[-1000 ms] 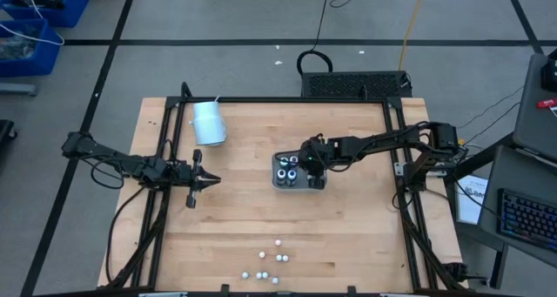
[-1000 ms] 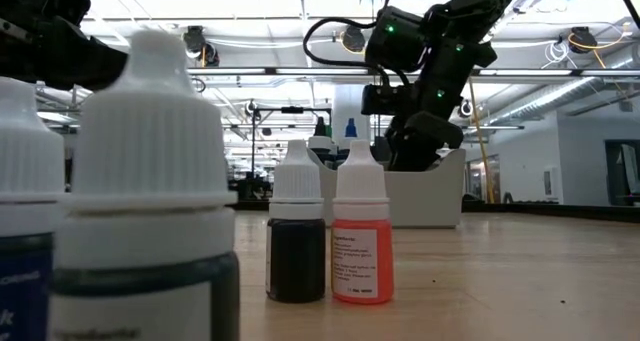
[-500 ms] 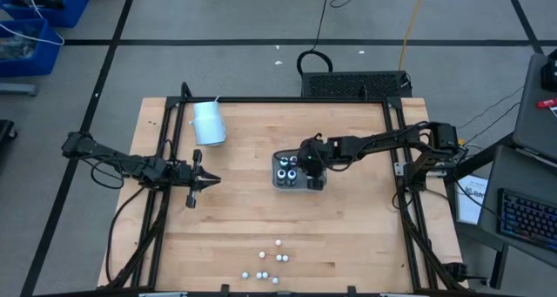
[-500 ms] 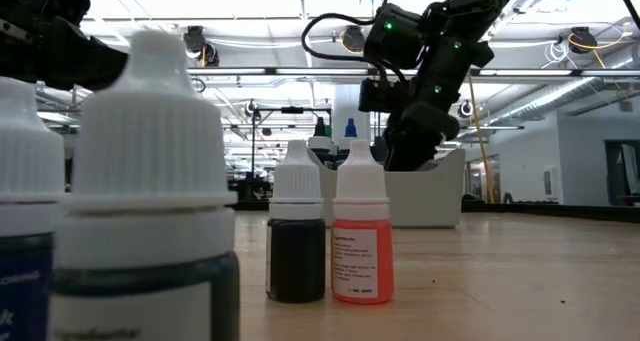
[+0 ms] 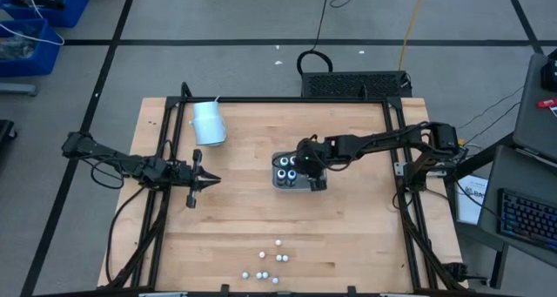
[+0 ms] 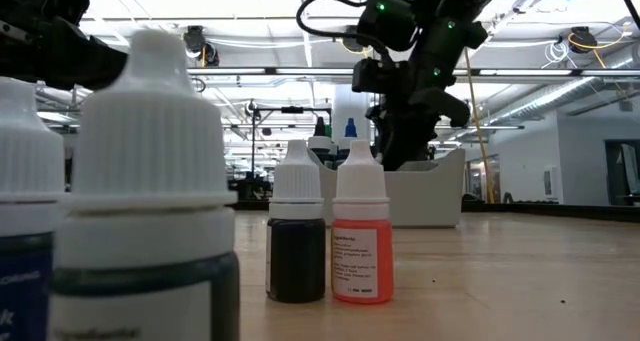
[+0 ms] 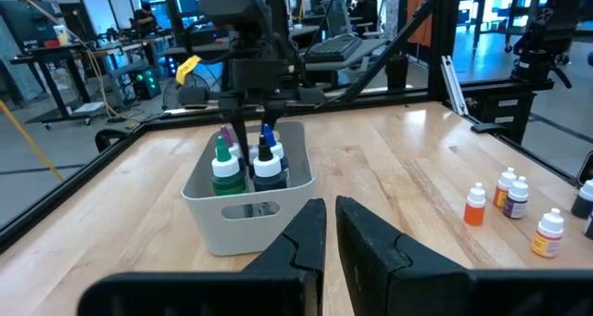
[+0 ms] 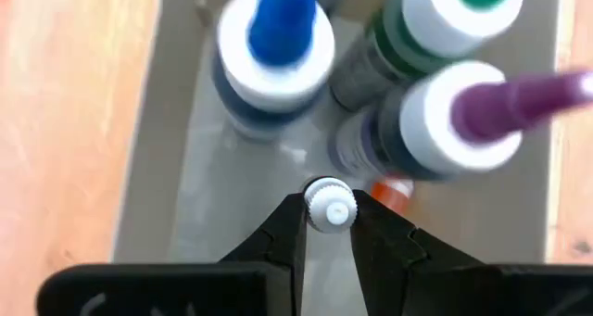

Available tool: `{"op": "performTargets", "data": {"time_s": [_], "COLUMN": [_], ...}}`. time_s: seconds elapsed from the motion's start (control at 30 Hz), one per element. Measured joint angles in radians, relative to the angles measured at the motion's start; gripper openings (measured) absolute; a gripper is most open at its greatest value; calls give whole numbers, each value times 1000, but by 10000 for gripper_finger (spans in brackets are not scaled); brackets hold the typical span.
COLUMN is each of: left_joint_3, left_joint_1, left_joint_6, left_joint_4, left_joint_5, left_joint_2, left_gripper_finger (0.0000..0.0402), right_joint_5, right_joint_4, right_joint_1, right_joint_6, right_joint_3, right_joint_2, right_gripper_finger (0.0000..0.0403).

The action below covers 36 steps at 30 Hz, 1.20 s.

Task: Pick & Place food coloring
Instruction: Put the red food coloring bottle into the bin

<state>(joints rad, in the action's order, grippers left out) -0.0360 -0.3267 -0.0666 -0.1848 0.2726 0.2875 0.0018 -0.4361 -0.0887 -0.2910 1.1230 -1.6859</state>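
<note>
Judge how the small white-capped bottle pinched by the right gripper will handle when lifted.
Probably light: the small white-capped bottle is tiny between the right gripper's fingers. The narrow ribbed cap may pivot or slip. Neighbouring bottles in the grey tray could snag it.

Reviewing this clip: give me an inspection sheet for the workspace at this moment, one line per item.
Surface: wooden table, black frame.
Job's things: grey tray mid-table holding large bottles; loose small bottles at the near edge.
Clutter: pale cup lying toward the far left.
Grippers: right gripper over the tray, shut on a small white-capped bottle; left gripper shut, idle at the left side.
Cables: black loop on the floor behind.
Surroundings: blue bins, keyboard, desks.
</note>
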Motion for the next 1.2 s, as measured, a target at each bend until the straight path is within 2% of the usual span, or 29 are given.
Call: {"op": "performTargets", "data": {"time_s": [0.23, 0.33, 0.47, 0.63, 0.93, 1.2], "left_joint_3": [0, 0, 0, 0, 0, 0], "left_joint_1": [0, 0, 0, 0, 0, 0], "left_joint_6": [0, 0, 0, -1, 17, 18], "left_joint_4": [0, -1, -2, 1, 2, 2], "left_joint_5": [0, 0, 5, 10, 9, 9], "left_joint_2": [0, 0, 0, 0, 0, 0], "left_gripper_finger": [35, 35, 35, 35, 35, 35], "right_joint_5": [23, -2, 24, 23, 32, 32], "right_joint_4": [-4, -30, -23, -65, -146, -180], "right_joint_1": [6, 4, 5, 4, 1, 0], "right_joint_6": [-55, -57, -65, -63, 35, 58], "right_joint_3": [0, 26, 75, 114, 117, 117], "right_joint_2": [-63, -121, -179, -193, -186, -186], "right_gripper_finger": [59, 59, 59, 59, 59, 59]}}
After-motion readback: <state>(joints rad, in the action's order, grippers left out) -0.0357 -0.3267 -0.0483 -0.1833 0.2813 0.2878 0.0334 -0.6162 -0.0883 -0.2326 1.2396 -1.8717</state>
